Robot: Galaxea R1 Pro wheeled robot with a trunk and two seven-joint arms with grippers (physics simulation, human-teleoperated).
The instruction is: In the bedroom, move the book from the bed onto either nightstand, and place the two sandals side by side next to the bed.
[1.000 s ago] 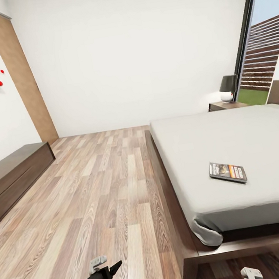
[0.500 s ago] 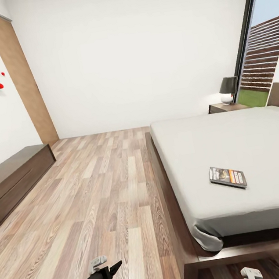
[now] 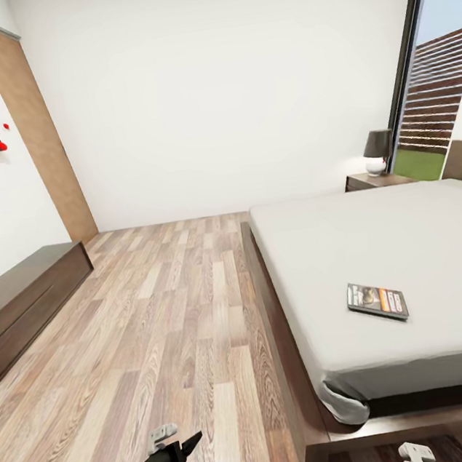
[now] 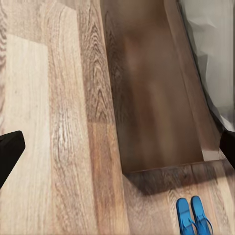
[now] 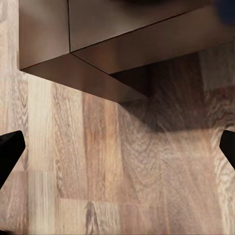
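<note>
While the head view shows the book (image 3: 377, 301) on the bed (image 3: 408, 235), the left wrist shows both sandals (image 4: 193, 215).
Sandals lie side by side past the bed corner, apparently well apart from the left pincer (image 4: 117, 147), spread open and empty.

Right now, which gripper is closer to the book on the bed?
Right. The right gripper sits low near the bed's foot, roughly below the book. The left gripper hangs over the floor, well off to the bed's side.
</note>
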